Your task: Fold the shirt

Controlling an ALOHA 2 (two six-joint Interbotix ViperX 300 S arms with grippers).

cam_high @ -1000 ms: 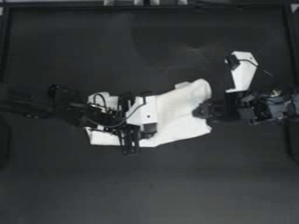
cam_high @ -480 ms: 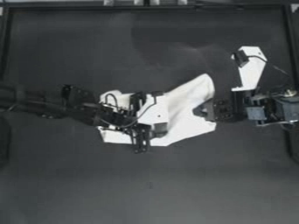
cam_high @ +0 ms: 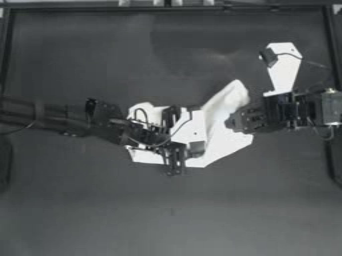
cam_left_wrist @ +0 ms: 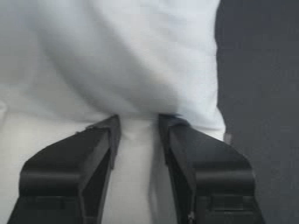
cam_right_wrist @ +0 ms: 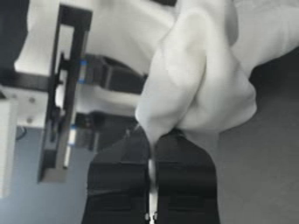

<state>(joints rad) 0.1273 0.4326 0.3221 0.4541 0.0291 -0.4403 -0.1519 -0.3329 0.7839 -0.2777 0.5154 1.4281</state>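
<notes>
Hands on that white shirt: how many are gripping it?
1. The left hand is open on the shirt at its near edge; the right hand clamps its right side.

Shirt point(cam_high: 214, 120) bunched mid-table point(cam_high: 80, 210) — left claw point(cam_high: 175, 167) at its near-left edge, right claw point(cam_high: 235, 121) at right.

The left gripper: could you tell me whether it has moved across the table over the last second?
Yes. The left gripper, open on the shirt, has moved toward the table's right edge.

Since a second ago, the left hand has shifted rightward, bunching the shirt point(cam_high: 214, 120) into a taller peak.
</notes>
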